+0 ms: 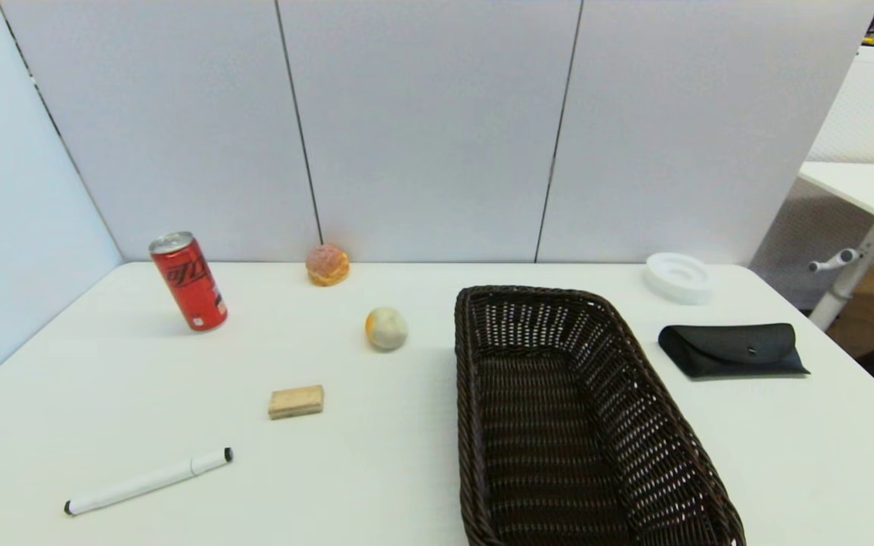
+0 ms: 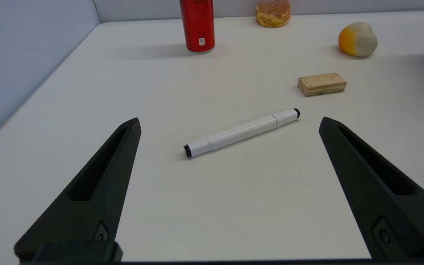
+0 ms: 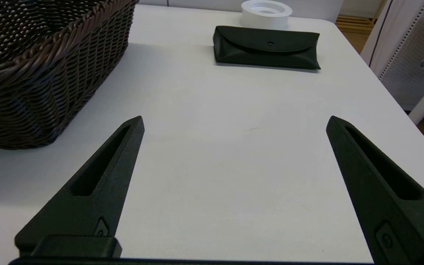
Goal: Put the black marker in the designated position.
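Observation:
The black marker (image 1: 149,481) (image 2: 241,133), a slim white pen with small black tips, lies flat on the white table near its front left. In the left wrist view my left gripper (image 2: 229,123) is open, and the marker lies on the table just beyond the gap between its fingertips, untouched. My right gripper (image 3: 235,121) is open over bare table to the right of the wicker basket (image 3: 46,66), holding nothing. Neither arm appears in the head view.
A dark wicker basket (image 1: 664,425) stands right of centre. A red can (image 1: 188,281), a bun (image 1: 327,265), a pale ball (image 1: 386,328) and a tan block (image 1: 296,401) are spread on the left. A black case (image 1: 733,350) and white ring (image 1: 678,277) lie far right.

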Robot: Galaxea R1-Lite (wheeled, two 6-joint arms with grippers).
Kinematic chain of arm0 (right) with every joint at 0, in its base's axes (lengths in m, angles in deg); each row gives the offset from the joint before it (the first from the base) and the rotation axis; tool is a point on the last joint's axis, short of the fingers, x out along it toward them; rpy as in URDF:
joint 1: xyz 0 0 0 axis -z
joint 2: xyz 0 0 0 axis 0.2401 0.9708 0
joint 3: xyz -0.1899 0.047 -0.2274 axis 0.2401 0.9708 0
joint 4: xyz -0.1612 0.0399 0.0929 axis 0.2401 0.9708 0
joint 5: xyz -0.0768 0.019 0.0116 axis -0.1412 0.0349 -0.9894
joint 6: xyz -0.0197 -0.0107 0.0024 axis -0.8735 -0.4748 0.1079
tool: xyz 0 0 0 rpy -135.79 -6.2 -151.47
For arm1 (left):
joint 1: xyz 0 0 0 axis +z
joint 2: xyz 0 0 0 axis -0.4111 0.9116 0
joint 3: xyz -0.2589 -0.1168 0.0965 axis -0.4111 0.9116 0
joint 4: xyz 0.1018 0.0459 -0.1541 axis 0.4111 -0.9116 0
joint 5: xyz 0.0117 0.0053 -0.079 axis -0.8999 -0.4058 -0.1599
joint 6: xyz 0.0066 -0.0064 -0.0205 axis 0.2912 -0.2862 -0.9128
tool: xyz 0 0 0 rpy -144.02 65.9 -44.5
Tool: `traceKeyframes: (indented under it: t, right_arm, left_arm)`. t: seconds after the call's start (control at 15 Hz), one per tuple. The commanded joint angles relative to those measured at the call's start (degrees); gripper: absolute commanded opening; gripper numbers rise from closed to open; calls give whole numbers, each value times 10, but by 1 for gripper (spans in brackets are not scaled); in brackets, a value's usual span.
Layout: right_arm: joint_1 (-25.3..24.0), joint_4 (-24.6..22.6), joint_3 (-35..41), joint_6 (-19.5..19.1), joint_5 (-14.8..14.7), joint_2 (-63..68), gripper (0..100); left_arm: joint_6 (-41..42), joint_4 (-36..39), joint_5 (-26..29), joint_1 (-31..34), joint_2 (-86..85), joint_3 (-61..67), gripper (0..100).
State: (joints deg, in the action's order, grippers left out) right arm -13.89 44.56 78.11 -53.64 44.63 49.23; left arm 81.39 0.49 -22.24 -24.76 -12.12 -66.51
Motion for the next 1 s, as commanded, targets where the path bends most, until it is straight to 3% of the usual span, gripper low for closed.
traceKeyframes:
  t: [0.07,0.33,0.6,0.73,1.0]
  right_arm:
    - [0,0,0,-1,0,1,100]
    - [0,0,0,-1,0,1,100]
    - [0,0,0,-1,0,1,100]
    - [0,0,0,-1,0,1,100]
    - [0,0,0,-2,0,1,100]
  left_arm:
    - [75,-63,-2,-22,214,-122,100]
    - [140,-64,3,-22,410,-180,100]
    - [203,-65,59,-22,573,-250,100]
    - [220,-75,108,-22,620,-266,100]
    - [233,-106,255,-20,682,-277,100]
